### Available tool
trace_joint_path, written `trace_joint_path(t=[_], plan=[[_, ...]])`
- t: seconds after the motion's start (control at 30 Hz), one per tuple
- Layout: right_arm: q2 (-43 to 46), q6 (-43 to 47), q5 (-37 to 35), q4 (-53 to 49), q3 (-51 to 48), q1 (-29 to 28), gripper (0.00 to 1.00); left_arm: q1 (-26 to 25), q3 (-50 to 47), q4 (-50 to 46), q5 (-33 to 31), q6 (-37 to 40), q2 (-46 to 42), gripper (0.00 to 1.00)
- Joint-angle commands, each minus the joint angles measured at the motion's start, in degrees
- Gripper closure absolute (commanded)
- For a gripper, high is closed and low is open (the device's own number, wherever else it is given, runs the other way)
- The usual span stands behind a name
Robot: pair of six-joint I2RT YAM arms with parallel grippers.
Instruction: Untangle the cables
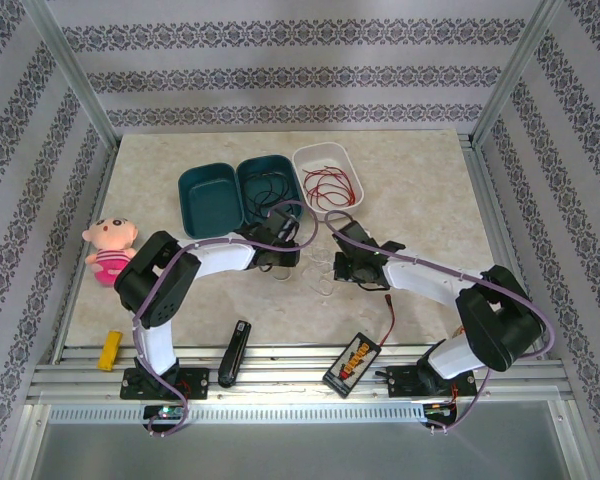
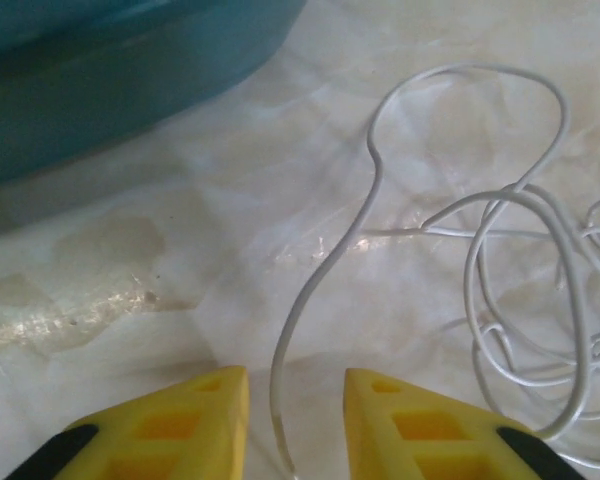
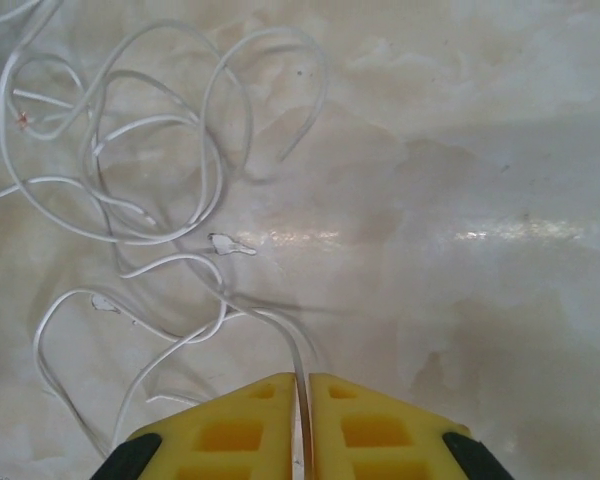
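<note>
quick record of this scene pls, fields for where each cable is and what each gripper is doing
on table: thin white wire, loosely tangled on beige marbled tabletop
in tubs: thin black wire in a teal plastic tub; thin red wire in the white plastic tub
left gripper: open, white wire's end between its fingers
right gripper: shut on the white wire

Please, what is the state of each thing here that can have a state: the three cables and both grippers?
white cable, loose tangle on the table, one strand pinched
red cable, coiled inside the white bin
black cable, lying inside the teal bin
left gripper, open, astride one end of the white cable
right gripper, shut on the white cable
</note>
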State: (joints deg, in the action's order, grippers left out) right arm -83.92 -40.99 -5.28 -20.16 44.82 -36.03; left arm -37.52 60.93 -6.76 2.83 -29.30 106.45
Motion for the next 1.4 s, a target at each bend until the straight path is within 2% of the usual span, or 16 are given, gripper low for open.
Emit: trace_joint_path(t=[0.0,0.1,0.17,0.27,0.43,0.5,0.6,0.63,0.67,0.73,1.03,1.1,1.27,1.37], plan=[[2.54,0.37,-2.46,-2.11,-0.60,0.96,0.87,-1.17,1.58,0.48,-0.36,1.12,1.42,0.77],[4.11,0.73,-3.41,-2.90,-1.05,1.64,0.88,-1.40,1.88,-0.32,-0.98,1.25,1.48,0.92],[5.11,1.13,-3.75,-3.24,-1.41,2.19,0.94,-1.51,1.97,-1.44,-1.88,1.58,0.57,1.00],[6.17,1.39,-4.10,-4.15,-1.67,3.06,0.99,-1.85,1.47,-2.86,-3.15,2.37,-2.30,1.00],[7.58,1.80,-4.56,-5.59,-1.75,4.36,1.00,-1.95,-0.29,-5.08,-5.21,3.95,-9.74,1.00],[8.04,1.79,-3.21,-4.78,-2.06,4.39,0.94,-1.95,-0.77,-5.89,-5.75,5.08,-12.65,1.00],[7.79,1.00,-0.99,-3.17,-1.97,3.65,0.69,-1.92,-1.03,-6.85,-5.70,6.17,-15.74,1.00],[7.38,0.38,-0.49,-2.84,-1.80,3.28,0.62,-1.94,-0.84,-7.28,-5.58,6.49,-16.21,1.00],[6.78,-0.20,0.21,-2.35,-1.74,2.96,0.60,-1.95,-0.55,-7.76,-5.35,6.78,-16.49,1.00],[5.26,-1.16,2.21,-0.67,-1.75,2.40,0.57,-1.95,0.08,-8.59,-4.79,7.19,-16.76,1.00],[-2.86,-2.34,6.61,2.67,-0.41,0.28,0.56,-1.92,1.32,-9.10,-4.05,7.86,-17.94,1.00],[-4.27,-2.34,7.03,2.77,0.05,0.14,0.60,-1.95,1.51,-9.21,-4.28,8.24,-18.68,1.00],[-4.51,-1.66,4.67,0.74,0.58,0.56,0.86,-1.95,3.20,-12.04,-9.07,11.63,-22.03,1.00],[-2.77,-0.98,3.46,-0.50,0.10,1.73,0.96,-1.95,4.47,-12.92,-12.59,14.33,-25.94,1.00]])
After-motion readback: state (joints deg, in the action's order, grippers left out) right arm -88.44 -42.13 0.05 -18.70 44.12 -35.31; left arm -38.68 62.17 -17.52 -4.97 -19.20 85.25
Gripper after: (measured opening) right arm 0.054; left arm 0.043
